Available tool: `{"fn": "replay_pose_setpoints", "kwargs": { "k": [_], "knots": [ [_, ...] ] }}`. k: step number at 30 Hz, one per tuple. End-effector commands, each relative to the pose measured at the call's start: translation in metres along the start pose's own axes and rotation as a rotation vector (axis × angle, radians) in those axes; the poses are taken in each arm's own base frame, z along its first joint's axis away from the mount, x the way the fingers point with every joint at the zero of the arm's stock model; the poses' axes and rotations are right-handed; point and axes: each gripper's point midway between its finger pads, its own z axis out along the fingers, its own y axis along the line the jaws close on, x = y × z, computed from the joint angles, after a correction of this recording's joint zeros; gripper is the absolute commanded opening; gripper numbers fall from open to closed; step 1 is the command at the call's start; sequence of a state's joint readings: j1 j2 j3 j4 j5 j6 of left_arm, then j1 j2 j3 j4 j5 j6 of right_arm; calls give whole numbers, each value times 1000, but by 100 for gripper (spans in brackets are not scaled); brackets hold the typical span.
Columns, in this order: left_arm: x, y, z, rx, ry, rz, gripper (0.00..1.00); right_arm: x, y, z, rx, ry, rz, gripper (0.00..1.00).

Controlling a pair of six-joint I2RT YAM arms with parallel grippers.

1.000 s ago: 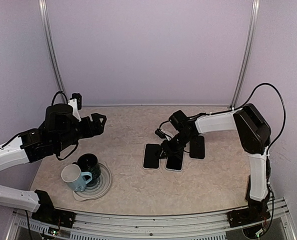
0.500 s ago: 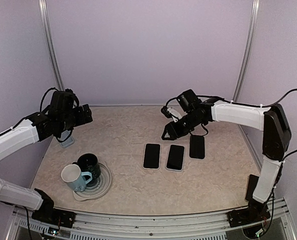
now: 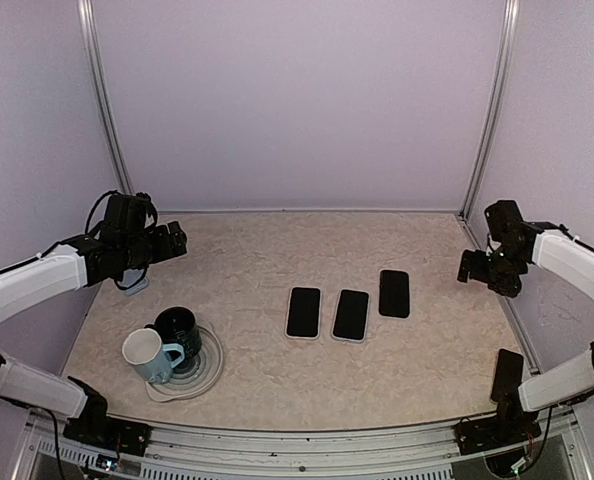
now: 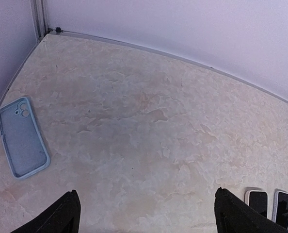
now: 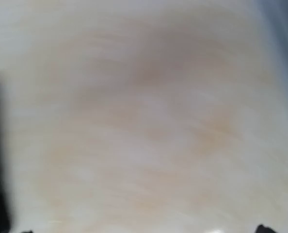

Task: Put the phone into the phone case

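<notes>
Table [image 3: 247, 255]: marbled beige top that carries everything.
Left claw [image 4: 149, 218]: hangs over the table's left side, its fingers spread wide with nothing between them.
Right claw [image 3: 467, 268]: out by the right edge, well apart from the phones. Its own camera is blurred, so I cannot tell how far it is spread.
Plate [image 3: 213, 368]: near left, with a dark mug [image 3: 180, 325] on it and a pale mug [image 3: 143, 350] at its left edge.
Phones: left phone [image 3: 304, 311] and middle phone [image 3: 350, 314] lie side by side at centre, both light-rimmed. The right phone [image 3: 394, 293] is plain black, just beside them and slightly farther back.
Phone case [image 4: 23, 138]: light blue, lying flat with its inside up at the far left, nothing in it, well apart from the phones.
</notes>
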State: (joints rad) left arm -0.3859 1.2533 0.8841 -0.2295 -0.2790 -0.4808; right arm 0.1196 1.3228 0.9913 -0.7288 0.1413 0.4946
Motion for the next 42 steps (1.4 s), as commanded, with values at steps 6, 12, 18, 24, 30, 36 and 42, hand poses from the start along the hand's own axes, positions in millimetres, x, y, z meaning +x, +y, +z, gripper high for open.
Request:
{"fn": "replay_pose_setpoints", "kwargs": {
  "k": [6, 12, 18, 24, 30, 36, 42],
  "knots": [
    [4, -32, 5, 141, -31, 69, 95, 104, -131, -12, 434, 177, 631, 99],
    [5, -39, 3, 181, -34, 79, 95, 126, -170, -10, 577, 114, 765, 99],
    [4, -46, -3, 214, -36, 79, 95, 122, -172, 10, 536, 48, 876, 99],
    [4, -51, -12, 210, -43, 95, 95, 140, -176, 32, 512, 52, 962, 99],
    [1, -49, -19, 195, -57, 98, 95, 130, -143, 53, 271, 87, 855, 99],
    [-4, -45, -21, 173, -75, 107, 95, 157, -70, 65, 106, 271, 768, 99],
    [-1, -41, -22, 160, -71, 110, 95, 175, 13, 60, 6, 424, 603, 99]
  ]
}}
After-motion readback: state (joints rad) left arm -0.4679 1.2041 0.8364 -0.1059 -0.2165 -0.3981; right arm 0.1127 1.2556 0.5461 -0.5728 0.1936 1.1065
